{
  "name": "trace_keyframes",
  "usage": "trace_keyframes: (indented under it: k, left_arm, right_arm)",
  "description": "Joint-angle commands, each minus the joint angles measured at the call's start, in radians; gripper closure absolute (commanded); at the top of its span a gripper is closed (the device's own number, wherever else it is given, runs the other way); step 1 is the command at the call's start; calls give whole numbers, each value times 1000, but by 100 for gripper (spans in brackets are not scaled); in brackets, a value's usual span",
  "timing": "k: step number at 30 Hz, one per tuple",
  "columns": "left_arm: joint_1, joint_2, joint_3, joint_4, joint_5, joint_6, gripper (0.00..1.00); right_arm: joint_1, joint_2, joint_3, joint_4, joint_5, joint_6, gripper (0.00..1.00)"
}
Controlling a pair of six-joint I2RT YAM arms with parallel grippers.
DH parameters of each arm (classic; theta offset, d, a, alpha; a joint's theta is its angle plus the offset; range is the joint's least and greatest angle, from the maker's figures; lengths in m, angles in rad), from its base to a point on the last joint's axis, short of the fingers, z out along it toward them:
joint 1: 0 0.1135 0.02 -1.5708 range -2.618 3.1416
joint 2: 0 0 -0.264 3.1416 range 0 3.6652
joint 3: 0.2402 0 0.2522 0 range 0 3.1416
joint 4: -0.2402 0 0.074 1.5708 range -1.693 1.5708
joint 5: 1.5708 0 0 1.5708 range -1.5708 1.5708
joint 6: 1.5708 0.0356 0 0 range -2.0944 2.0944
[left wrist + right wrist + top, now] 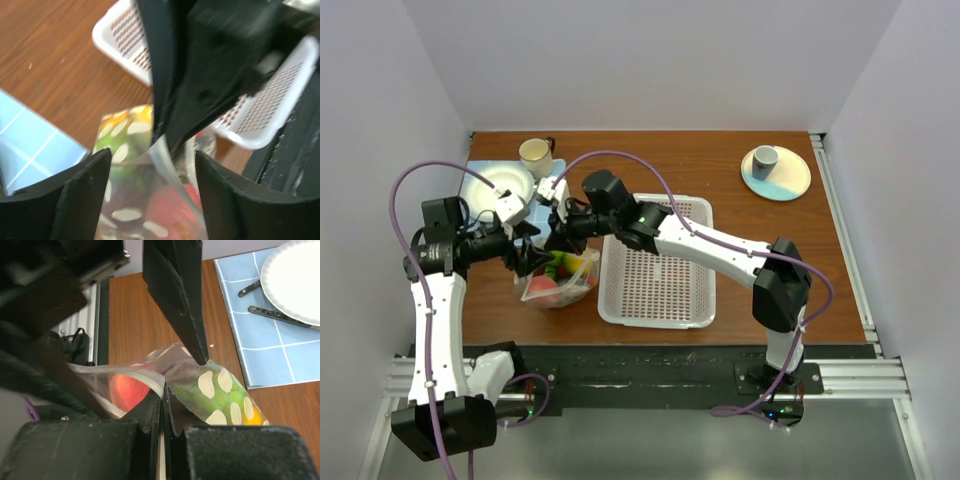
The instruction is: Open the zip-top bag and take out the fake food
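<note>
The zip-top bag [558,283] is lifted off the wooden table between both arms, just left of the basket. It is clear with white oval dots. My right gripper [162,390] is shut on the bag's zip edge [150,377]. My left gripper [152,155] stands open, its jaws on either side of the other lip of the bag [167,172], apart from it. The fake food shows through the plastic: a red-pink fruit [127,390], a green fruit [220,395] and a bit of yellow [142,112].
A white perforated basket [660,262] sits right of the bag. A blue mat [480,170] at back left holds a white plate [505,185], cutlery [272,315] and a mug [535,155]. A plate with a cup [776,172] is at back right.
</note>
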Motion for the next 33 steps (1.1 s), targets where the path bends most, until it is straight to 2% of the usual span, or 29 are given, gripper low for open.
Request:
trace_keyframes:
  k: [1, 2, 4, 7, 10, 11, 12, 14, 15, 17, 18, 22, 24, 28, 33]
  left_arm:
    - [-5, -7, -62, 82, -172, 18, 33]
    - [-4, -14, -82, 154, -209, -3, 45]
    - [-5, -24, -93, 208, -295, -39, 53]
    - [-5, -31, -87, 254, -301, -77, 65]
    - [-5, -22, -64, 259, -292, -103, 85]
    - [-5, -19, -56, 257, -292, -105, 89]
    - [-5, -19, -53, 257, -291, -115, 92]
    - [-5, -22, -53, 257, -286, -129, 99]
    - [-5, -22, -56, 259, -275, -144, 100]
    - [-5, -24, -70, 265, -265, -155, 100]
    - [-5, -24, -77, 268, -257, -166, 100]
    - [-5, -37, -102, 278, -242, -189, 100]
    - [-7, -53, -114, 275, -222, -201, 100]
    - [-7, -79, -130, 222, -194, -203, 100]
    - [-5, -155, -102, 147, -214, -160, 100]
  right_arm:
    - [5, -40, 52, 16, 15, -1, 100]
    - [5, -52, 49, 10, 23, -8, 100]
    - [5, -63, 36, 4, 31, -15, 100]
    - [5, -76, 23, -2, 38, -22, 100]
    - [5, -92, 7, -5, 58, -21, 100]
    - [5, -96, 0, -5, 64, -21, 100]
    - [4, -104, -13, -7, 84, -18, 93]
    - [5, -142, -42, 5, 124, -1, 61]
    - [5, -168, -90, 19, 176, 8, 57]
    - [5, -254, -145, 77, 222, 30, 37]
    - [11, -285, -196, 94, 254, 34, 34]
    - [71, -418, -282, 165, 359, 126, 33]
    - [155, -438, -332, 208, 379, 157, 36]
    - [269, -362, -355, 280, 503, 218, 55]
    - [301, -279, -423, 420, 623, 275, 71]
